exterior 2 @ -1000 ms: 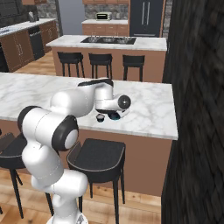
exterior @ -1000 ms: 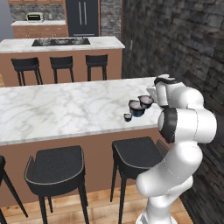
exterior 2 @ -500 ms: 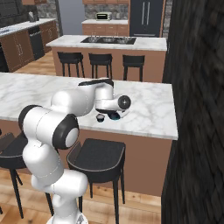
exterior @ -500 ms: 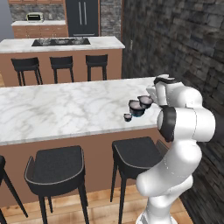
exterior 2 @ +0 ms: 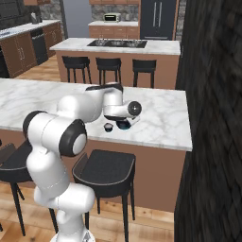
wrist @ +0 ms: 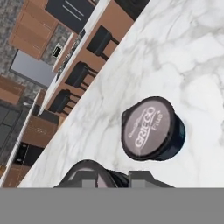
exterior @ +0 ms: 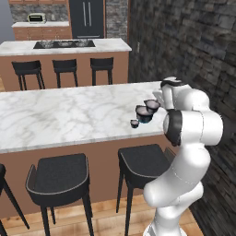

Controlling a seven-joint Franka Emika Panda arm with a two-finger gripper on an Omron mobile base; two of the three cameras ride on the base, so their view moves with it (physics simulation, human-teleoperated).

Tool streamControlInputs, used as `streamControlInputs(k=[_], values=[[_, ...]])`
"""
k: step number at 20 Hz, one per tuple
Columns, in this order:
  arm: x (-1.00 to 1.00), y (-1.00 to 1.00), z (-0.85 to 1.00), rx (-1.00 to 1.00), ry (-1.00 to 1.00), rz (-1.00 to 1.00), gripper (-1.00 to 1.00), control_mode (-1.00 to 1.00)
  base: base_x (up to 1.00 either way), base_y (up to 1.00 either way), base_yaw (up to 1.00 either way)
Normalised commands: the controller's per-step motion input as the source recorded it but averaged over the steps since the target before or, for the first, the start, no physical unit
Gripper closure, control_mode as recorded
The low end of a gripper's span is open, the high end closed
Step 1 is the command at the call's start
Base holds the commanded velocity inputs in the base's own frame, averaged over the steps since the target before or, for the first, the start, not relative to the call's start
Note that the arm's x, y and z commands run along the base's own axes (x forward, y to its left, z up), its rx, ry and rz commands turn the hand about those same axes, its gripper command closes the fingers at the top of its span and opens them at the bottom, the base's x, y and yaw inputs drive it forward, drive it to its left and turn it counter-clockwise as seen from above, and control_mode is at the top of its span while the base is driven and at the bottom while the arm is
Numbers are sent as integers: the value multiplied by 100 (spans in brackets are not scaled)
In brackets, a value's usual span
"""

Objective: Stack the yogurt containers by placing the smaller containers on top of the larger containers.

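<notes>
The larger container (wrist: 152,129), a squat dark tub with a printed lid and blue body, stands on the marble counter (wrist: 183,52). It also shows as the tub (exterior: 143,115) near the counter's front edge and as the tub (exterior 2: 124,125) under my hand. My gripper (wrist: 113,180) is shut on a smaller container (wrist: 87,171), a mid-sized dark cup held just above the counter beside the tub. From the left, the gripper (exterior: 154,102) holds that cup (exterior: 150,104) at the tub's upper right. Another smaller container (exterior: 134,123) sits on the counter left of the tub, and shows again as a cup (exterior 2: 108,126).
Black stools (exterior: 138,161) stand under the counter's front edge. A dark stone wall (exterior: 193,50) rises close on the right. A second island with a cooktop (exterior: 64,44) and stools lies behind. To the left the marble counter (exterior: 55,115) runs wide.
</notes>
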Motion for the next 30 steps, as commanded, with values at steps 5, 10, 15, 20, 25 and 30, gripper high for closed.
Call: streamControlInputs(k=[5, 10, 15, 20, 25, 30], values=[[21, 0, -3, 0, 0, 0, 100, -100, 0, 0, 0], [6, 0, -2, 0, 0, 0, 100, -100, 0, 0, 0], [0, 0, -2, 0, 0, 0, 100, -100, 0, 0, 0], [3, 0, -13, 0, 0, 0, 100, -100, 0, 0, 0], [10, 0, -15, 0, -2, 0, 100, -100, 0, 0, 0], [16, -1, -16, 0, -3, 0, 100, -100, 0, 0, 0]])
